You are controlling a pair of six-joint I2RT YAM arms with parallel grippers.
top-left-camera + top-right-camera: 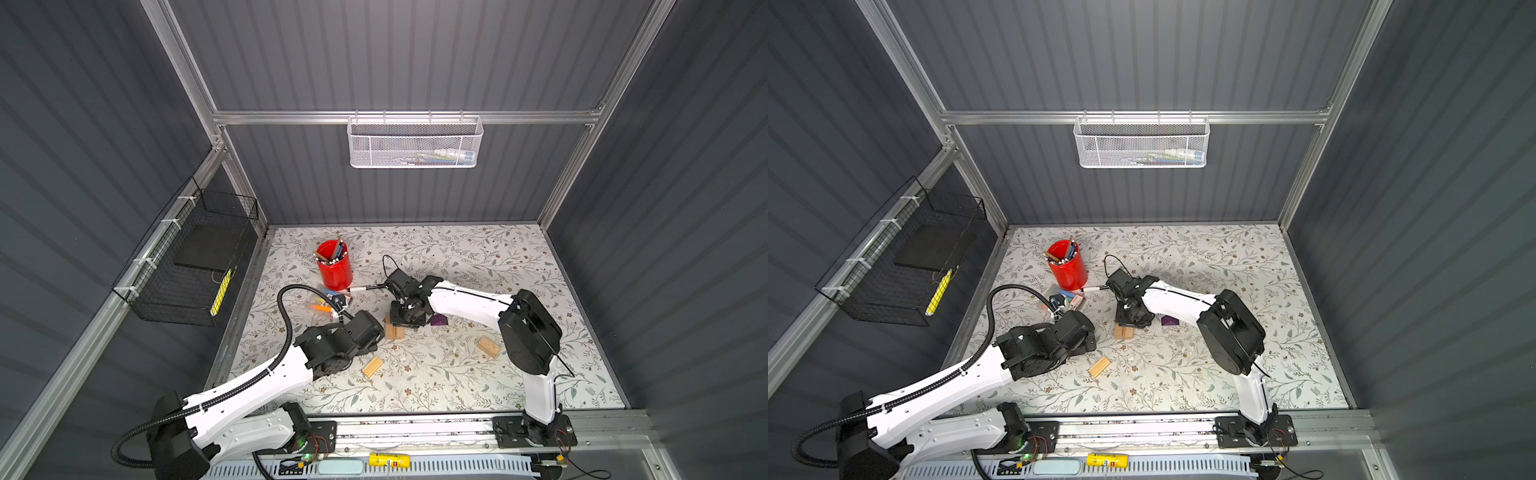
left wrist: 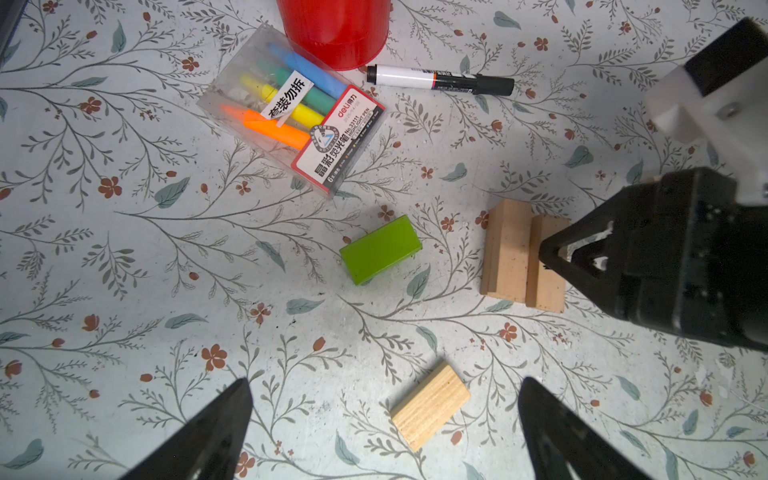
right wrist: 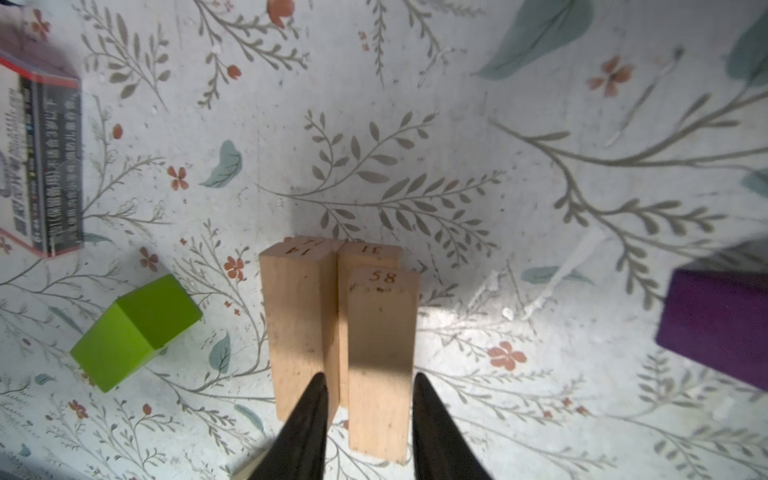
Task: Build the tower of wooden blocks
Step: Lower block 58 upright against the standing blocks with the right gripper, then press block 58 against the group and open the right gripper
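A low stack of pale wood blocks [image 1: 392, 330] [image 1: 1124, 331] [image 2: 519, 257] lies mid-table, the tower at this moment. My right gripper [image 3: 369, 374] [image 1: 405, 320] hangs over it, its fingers straddling the top brick marked 58 [image 3: 380, 353], slightly open, with a thin gap on one side. A lime-green block [image 2: 380, 249] [image 3: 133, 330] lies to the stack's left and a purple block [image 1: 439, 320] [image 3: 719, 324] to its right. My left gripper [image 2: 385, 380] is wide open and empty above a grooved block [image 2: 430, 405] [image 1: 372, 367]. A block with holes [image 1: 488, 347] lies near the right arm.
A red pen cup [image 1: 336, 266] [image 2: 336, 33] stands at the back left. In front of it lie a packet of highlighters [image 2: 291, 112] and a black-and-white marker [image 2: 440, 79]. Wire baskets hang on the left and back walls.
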